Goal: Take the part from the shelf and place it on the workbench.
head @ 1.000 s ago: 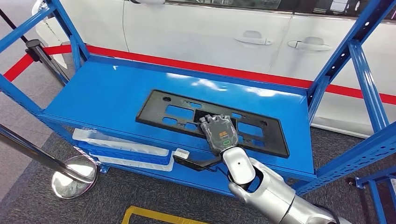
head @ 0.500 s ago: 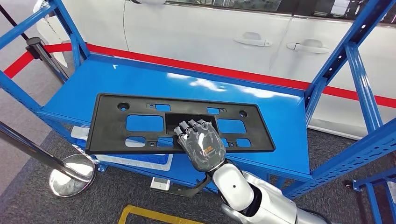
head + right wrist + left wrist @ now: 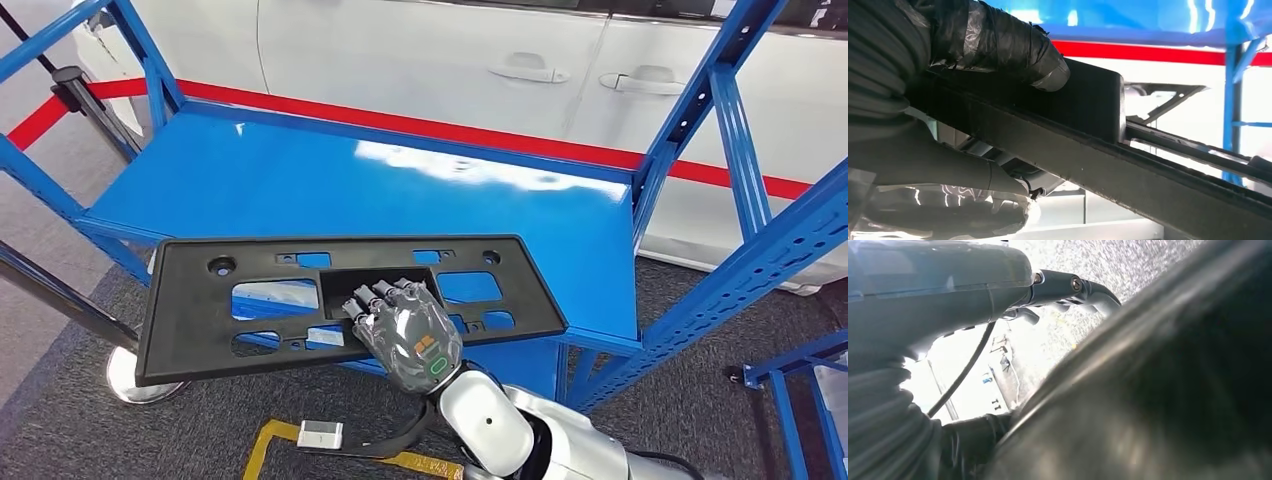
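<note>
From the head view, the black plastic panel (image 3: 340,295) sits in the lower middle of the frame, off the blue shelf (image 3: 420,195) and pinched at its near edge by the right hand (image 3: 405,330), fingers hooked into the central cutout; its long axis runs left to right, flat face up, and no workbench is in sight, so I judge the placing is all left to do. In the right wrist view, the thumb (image 3: 1013,47) clamps the panel's edge against the fingers above. In the left wrist view, the left hand (image 3: 1063,290) hangs by the robot's body with fingers open, holding nothing.
</note>
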{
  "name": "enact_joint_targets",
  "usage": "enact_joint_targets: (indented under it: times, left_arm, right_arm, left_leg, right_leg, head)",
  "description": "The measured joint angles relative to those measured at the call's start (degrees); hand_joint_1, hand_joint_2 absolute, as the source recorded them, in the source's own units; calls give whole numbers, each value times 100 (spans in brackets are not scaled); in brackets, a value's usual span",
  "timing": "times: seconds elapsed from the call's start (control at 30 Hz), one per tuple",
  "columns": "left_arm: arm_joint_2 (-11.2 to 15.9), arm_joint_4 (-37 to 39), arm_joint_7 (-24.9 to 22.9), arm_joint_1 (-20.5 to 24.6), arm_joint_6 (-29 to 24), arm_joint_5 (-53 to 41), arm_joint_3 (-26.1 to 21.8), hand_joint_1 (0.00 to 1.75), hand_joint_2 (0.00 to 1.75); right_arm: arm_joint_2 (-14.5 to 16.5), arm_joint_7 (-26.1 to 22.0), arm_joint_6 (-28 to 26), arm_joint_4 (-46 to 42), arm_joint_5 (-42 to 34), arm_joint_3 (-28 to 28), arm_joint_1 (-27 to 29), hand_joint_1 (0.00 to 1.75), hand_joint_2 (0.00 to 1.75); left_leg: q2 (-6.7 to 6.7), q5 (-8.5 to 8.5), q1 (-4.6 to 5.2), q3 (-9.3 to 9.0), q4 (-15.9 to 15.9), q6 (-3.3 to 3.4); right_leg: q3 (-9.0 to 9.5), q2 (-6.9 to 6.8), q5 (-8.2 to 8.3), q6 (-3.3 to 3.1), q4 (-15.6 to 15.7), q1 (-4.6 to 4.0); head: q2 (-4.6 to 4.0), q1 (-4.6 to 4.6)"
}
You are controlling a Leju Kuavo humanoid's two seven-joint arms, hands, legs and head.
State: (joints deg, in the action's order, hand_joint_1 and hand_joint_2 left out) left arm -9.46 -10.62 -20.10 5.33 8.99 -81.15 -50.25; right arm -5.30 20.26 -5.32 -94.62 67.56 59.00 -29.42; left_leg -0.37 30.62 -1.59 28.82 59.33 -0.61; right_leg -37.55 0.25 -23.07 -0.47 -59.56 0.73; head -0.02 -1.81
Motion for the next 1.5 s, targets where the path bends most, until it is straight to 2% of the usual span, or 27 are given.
enact_joint_targets:
  times: [0.03, 0.13, 0.17, 0.27, 0.3, 0.33, 0.4, 0.47, 0.5, 0.57, 0.63, 0.67, 0.8, 0.83, 0.87, 0.9, 0.97, 1.0, 1.07, 1.13, 1.17, 1.23, 1.3, 1.33, 1.4, 1.47, 1.5]
  left_arm:
    - [0, 1, -4, -1, 9, 1, 0, 0, 175]
    - [-4, 4, -4, -10, 20, 2, -1, 0, 175]
    - [-7, 5, 1, -7, 19, 3, -2, 0, 175]
    - [-11, 7, 21, 11, 15, 5, -4, 0, 175]
    - [-11, 7, 26, 12, 14, 5, -6, 0, 175]
    - [-11, 7, 28, 11, 14, 6, -9, 0, 175]
    - [-11, 7, 31, 8, 14, 7, -14, 0, 175]
    - [-26, 8, 34, 5, 14, 7, -17, 0, 175]
    - [-37, 10, 36, 4, 14, 7, -19, 0, 175]
    - [-55, 14, 37, 3, 14, 7, -25, 0, 175]
    - [-54, 15, 37, 1, 14, 7, -32, 0, 175]
    - [-52, 15, 37, 3, 14, 7, -36, 0, 175]
    - [-46, 15, 45, 9, 15, 9, -50, 0, 175]
    - [-46, 15, 47, 13, 15, 9, -53, 0, 175]
    - [-45, 15, 48, 17, 16, 9, -57, 0, 175]
    - [-44, 15, 49, 18, 16, 9, -62, 0, 175]
    - [-40, 15, 50, 19, 16, 9, -70, 0, 175]
    - [-39, 16, 52, 21, 16, 9, -73, 0, 175]
    - [-39, 25, 55, 25, 19, 10, -85, 0, 175]
    - [-43, 42, 55, 25, 23, 11, -109, 0, 175]
    - [-43, 49, 55, 25, 25, 11, -119, 0, 175]
    - [-42, 60, 55, 16, 27, 11, -127, 0, 175]
    - [-38, 61, 55, -5, 28, 11, -130, 0, 175]
    - [-38, 61, 54, -10, 28, 10, -131, 0, 175]
    - [-37, 61, 55, -5, 30, 9, -131, 0, 175]
    - [-40, 61, 55, 6, 33, 8, -131, 0, 175]
    - [-46, 61, 56, 9, 34, 7, -131, 0, 175]
  right_arm:
    - [15, -36, -1, -32, -45, 21, -5, 175, 175]
    - [45, -112, 10, -129, -133, 106, -12, 175, 175]
    - [49, -121, 22, -157, -167, 129, -13, 175, 175]
    - [55, -120, 69, -219, -353, 190, -24, 175, 175]
    - [55, -117, 82, -227, -429, 201, -25, 175, 175]
    - [56, -115, 90, -229, -492, 205, -25, 175, 175]
    - [56, -111, 98, -233, -567, 214, -29, 175, 175]
    - [65, -109, 100, -252, -592, 229, -41, 175, 175]
    - [75, -109, 100, -267, -595, 235, -50, 175, 175]
    - [94, -109, 101, -292, -604, 248, -72, 175, 175]
    - [100, -109, 108, -305, -626, 271, -92, 175, 175]
    - [103, -109, 114, -308, -640, 287, -105, 175, 175]
    - [118, -109, 138, -317, -674, 370, -135, 175, 175]
    - [117, -109, 146, -318, -682, 391, -137, 175, 175]
    - [117, -109, 154, -318, -688, 414, -141, 175, 175]
    - [117, -109, 162, -319, -692, 438, -148, 175, 175]
    - [119, -109, 173, -325, -699, 490, -180, 175, 175]
    - [120, -108, 178, -333, -704, 514, -205, 175, 175]
    - [121, -103, 185, -352, -716, 557, -265, 175, 175]
    - [116, -86, 201, -361, -737, 604, -304, 175, 175]
    - [111, -74, 211, -363, -753, 627, -311, 175, 175]
    - [98, -49, 225, -366, -786, 667, -304, 175, 175]
    - [93, -21, 228, -368, -807, 698, -304, 175, 175]
    - [92, -5, 228, -368, -812, 713, -303, 175, 175]
    - [87, 20, 230, -367, -815, 744, -300, 175, 175]
    - [85, 43, 231, -369, -816, 772, -304, 175, 175]
    - [85, 52, 232, -373, -818, 779, -310, 175, 175]
  left_leg:
    - [-7, 5, 19, -75, -162, 12]
    - [-2, -109, 30, 3, -235, 84]
    - [10, -171, 25, 42, -250, 128]
    - [32, -355, 56, 237, -254, 234]
    - [36, -408, 76, 317, -242, 247]
    - [38, -455, 95, 395, -226, 253]
    - [38, -534, 133, 537, -190, 256]
    - [33, -605, 169, 634, -159, 245]
    - [32, -645, 174, 663, -153, 229]
    - [34, -735, 164, 691, -167, 172]
    - [29, -772, 153, 715, -183, 108]
    - [25, -672, 154, 759, -117, 80]
    - [20, 299, 105, 1066, 990, -32]
    - [20, 375, 87, 1081, 1243, -61]
    - [20, 311, 71, 1029, 1349, -85]
    - [11, 151, 54, 890, 1275, -105]
    - [-141, -63, 14, 391, 679, -127]
    - [-257, -42, 2, 144, 317, -111]
    - [-413, 76, 5, -83, -115, -54]
    - [-302, -10, 19, 2, -147, 26]
    - [-228, -71, 20, 52, -144, 73]
    - [-55, -188, 22, 172, -152, 182]
    - [103, -284, 58, 295, -136, 246]
    - [187, -327, 74, 364, -121, 256]
    - [344, -399, 105, 498, -86, 258]
    - [470, -463, 141, 591, -67, 258]
    - [529, -496, 157, 613, -67, 251]
  right_leg:
    - [-8, -2, 43, 39, 12, -4]
    - [-40, -2, 102, 150, 38, -2]
    - [-81, -2, -31, 173, -51, 3]
    - [-327, -9, -862, 206, -962, 12]
    - [-384, -9, -1035, 209, -1304, 9]
    - [-372, -9, -1070, 200, -1505, 1]
    - [-51, -8, -842, 137, -1302, -37]
    - [540, -9, -647, 7, -514, -98]
    - [776, -13, -637, -43, -153, -125]
    - [957, -20, -660, -101, 201, -164]
    - [917, -24, -551, -126, 276, -148]
    - [881, -26, -490, -153, 312, -124]
    - [577, 24, -245, -209, 303, -72]
    - [474, 51, -189, -194, 277, -68]
    - [364, 85, -135, -175, 241, -61]
    - [249, 126, -84, -149, 195, -50]
    - [35, 226, 3, -79, 90, -31]
    - [-48, 272, 45, -40, 47, -27]
    - [-151, 372, 171, 37, 33, -29]
    - [-233, 460, 299, 100, 63, -17]
    - [-295, 414, 242, 125, 13, -18]
    - [-446, 206, -195, 166, -378, -15]
    - [-596, 42, -726, 197, -1101, -13]
    - [-613, 15, -837, 203, -1397, -11]
    - [-398, -8, -712, 180, -1483, -25]
    - [161, -120, -480, 69, -838, -76]
    - [468, -245, -489, -6, -422, -119]
  head:
    - [1, -4]
    - [1, -3]
    - [0, 12]
    - [0, 49]
    - [0, 54]
    - [0, 58]
    - [0, 60]
    - [0, 56]
    - [0, 54]
    - [0, 59]
    - [0, 72]
    - [0, 69]
    - [0, 32]
    - [0, 34]
    - [0, 33]
    - [0, 32]
    - [0, 27]
    - [0, 33]
    - [1, 44]
    - [1, 46]
    - [1, 50]
    - [0, 84]
    - [0, 116]
    - [0, 119]
    - [0, 118]
    - [0, 114]
    - [0, 113]
